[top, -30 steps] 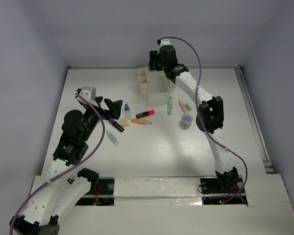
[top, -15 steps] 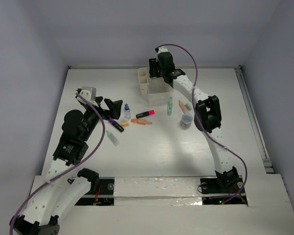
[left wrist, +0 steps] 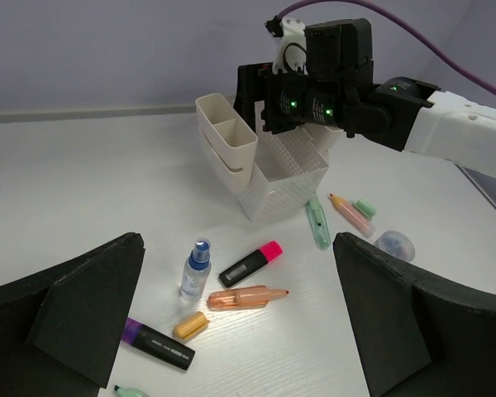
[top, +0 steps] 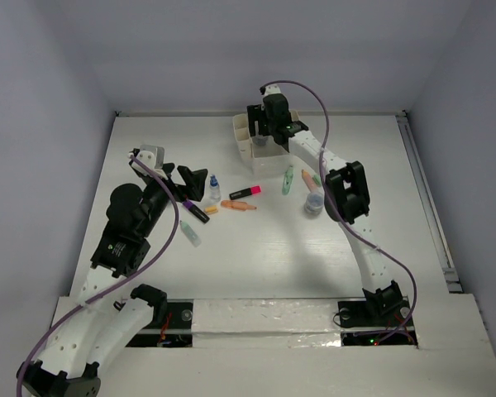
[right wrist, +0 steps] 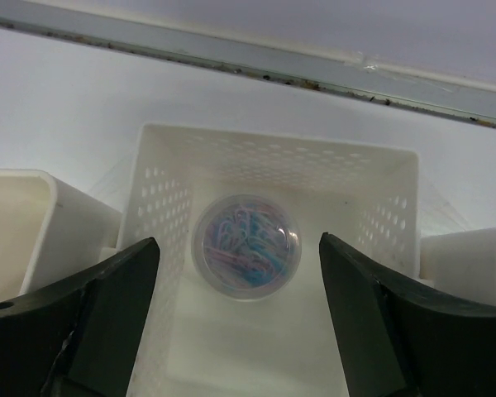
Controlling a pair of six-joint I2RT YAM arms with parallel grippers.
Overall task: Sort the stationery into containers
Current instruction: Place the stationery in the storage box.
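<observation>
Top external view: the white organizer (top: 242, 136) stands near the far edge of the table (top: 256, 256), with a strip of tabletop between it and the back wall. The right gripper (top: 264, 131) hangs directly over its large middle compartment. In the right wrist view the jaws stand apart and grip nothing. The fingers (right wrist: 91, 318) flank a round lidded tub (right wrist: 246, 246) of coloured clips without touching it. This tub lies on the compartment floor just beside the left perforated wall, with free floor toward the right wall and the near side. The remaining stationery lies on the near side of the organizer, each piece apart from its neighbours. A mint green marker (left wrist: 317, 222) and a peach marker (left wrist: 350, 213) lie just beside the organizer's near right corner, with a second tub (left wrist: 394, 244) nearer still. The pink-black marker (left wrist: 250, 264), orange marker (left wrist: 246, 297) and blue-capped bottle (left wrist: 196, 269) lie nearer and to the left. A pale green marker (left wrist: 157, 343) lies farthest from the organizer in the left wrist view. The left gripper (left wrist: 240, 322) is fully spread and empty, hovering short of the bottle. A raised rail (top: 426, 198) borders the table's right edge, well apart from the organizer.
</observation>
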